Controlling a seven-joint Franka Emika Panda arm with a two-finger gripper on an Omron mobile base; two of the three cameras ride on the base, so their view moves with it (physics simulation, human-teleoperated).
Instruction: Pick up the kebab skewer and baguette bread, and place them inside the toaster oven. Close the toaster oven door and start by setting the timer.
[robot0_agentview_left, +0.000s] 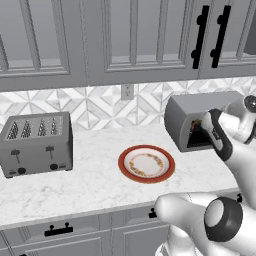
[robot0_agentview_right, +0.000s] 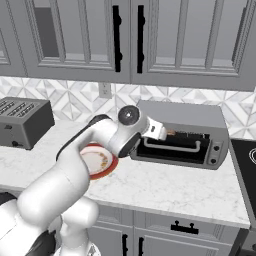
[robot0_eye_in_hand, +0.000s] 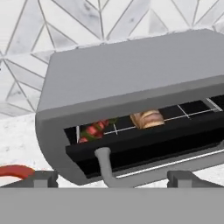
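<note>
I've got the oven dead ahead in the hand view, sitting on the marble counter against the tiled backsplash. Door is partly raised, not shut; there's a gap at the top and I can see the wire rack through it. Skewer is on the rack at the cavity's left end, red chunks showing. Baguette is on the same rack, just right of the skewer, near the middle. Both are inside the oven, neither on the plate. Door handle runs along the door's upper edge, one curved end bracket showing just above my fingertips. Gripper is spread wide, holding nothing; the two tips sit far apart at the bottom of the hand view, on either side of that handle bracket, and I can't tell if either is touching it. From the right base view the hand is at the oven's left front corner, against the door edge. Red-rimmed plate sits on the counter left of the oven, nothing on it. Four-slot toaster is well off to the left by the wall.
</note>
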